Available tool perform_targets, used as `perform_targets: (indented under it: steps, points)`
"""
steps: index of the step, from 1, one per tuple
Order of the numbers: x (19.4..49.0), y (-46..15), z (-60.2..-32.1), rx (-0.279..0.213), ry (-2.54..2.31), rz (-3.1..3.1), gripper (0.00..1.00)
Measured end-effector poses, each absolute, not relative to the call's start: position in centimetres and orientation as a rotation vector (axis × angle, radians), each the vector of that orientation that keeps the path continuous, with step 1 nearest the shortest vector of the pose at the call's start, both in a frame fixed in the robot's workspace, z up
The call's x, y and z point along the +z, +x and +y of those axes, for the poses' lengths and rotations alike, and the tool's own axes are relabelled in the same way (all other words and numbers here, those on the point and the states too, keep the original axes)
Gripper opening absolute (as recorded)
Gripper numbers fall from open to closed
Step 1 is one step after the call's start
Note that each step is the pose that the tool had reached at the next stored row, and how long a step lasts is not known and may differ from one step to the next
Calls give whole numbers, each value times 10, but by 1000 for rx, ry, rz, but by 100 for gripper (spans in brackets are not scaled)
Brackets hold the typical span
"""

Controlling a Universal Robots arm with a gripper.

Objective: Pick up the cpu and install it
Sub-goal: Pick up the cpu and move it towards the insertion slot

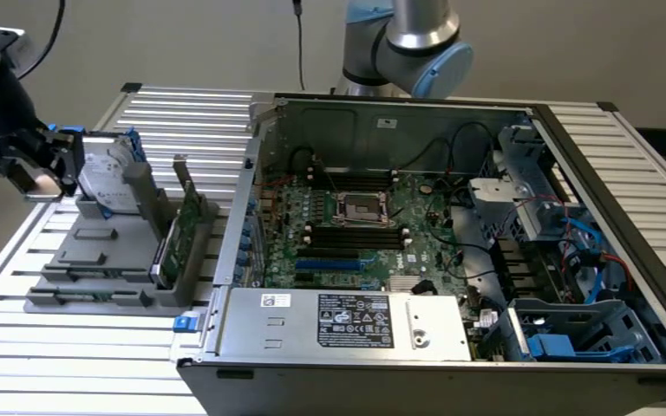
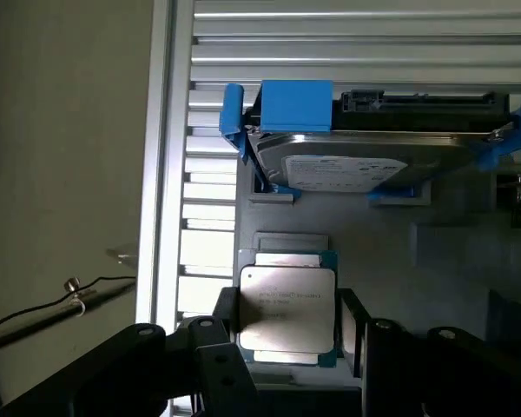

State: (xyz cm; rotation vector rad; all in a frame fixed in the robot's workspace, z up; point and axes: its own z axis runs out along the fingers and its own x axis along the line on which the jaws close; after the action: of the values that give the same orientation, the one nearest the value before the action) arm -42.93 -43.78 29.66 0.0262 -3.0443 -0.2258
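The cpu [image 2: 286, 304], a small square chip with a shiny silver top and a thin green rim, sits between my gripper's two black fingers [image 2: 227, 314]. The gripper [image 2: 288, 317] is shut on the cpu, one finger against each side edge. In the exterior view the gripper [image 1: 46, 172] hangs at the far left, above the left end of the grey parts holder [image 1: 90, 260], with a pale patch of the cpu [image 1: 44, 184] under it. The square metal-framed socket [image 1: 362, 208] lies on the motherboard inside the open computer case [image 1: 426, 234].
A silver hard drive in a blue bracket [image 2: 365, 161] stands in the holder just beyond the gripper, also the hard drive [image 1: 107, 178]. A green card [image 1: 188, 230] stands upright in the holder. The slatted metal table [image 1: 90, 355] ends close to the gripper's left.
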Motion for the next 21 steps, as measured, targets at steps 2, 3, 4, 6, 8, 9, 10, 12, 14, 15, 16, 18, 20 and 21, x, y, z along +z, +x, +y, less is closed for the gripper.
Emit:
perform_targets:
  steps: [2, 3, 4, 6, 8, 9, 10, 12, 14, 15, 16, 18, 20, 21]
  points:
    - [305, -426, -438, -226, 26, -3041, 55]
    - [309, -423, -438, -226, 25, -3039, 55]
    - [313, -420, -438, -226, 25, -3037, 55]
    - [320, -413, -438, -225, 24, -3032, 55]
    - [326, -406, -438, -225, 24, -3027, 55]
    - [329, -402, -438, -225, 24, -3024, 55]
    - [332, -398, -438, -225, 23, -3022, 55]
    - [338, -389, -438, -225, 23, -3016, 55]
    - [343, -380, -438, -225, 22, -3011, 55]
    - [346, -375, -438, -224, 22, -3009, 55]
    - [348, -371, -438, -224, 21, -3006, 55]
    - [353, -362, -438, -224, 21, -3001, 55]
    - [358, -353, -438, -224, 20, -2997, 55]
    - [361, -348, -438, -224, 20, -2994, 55]
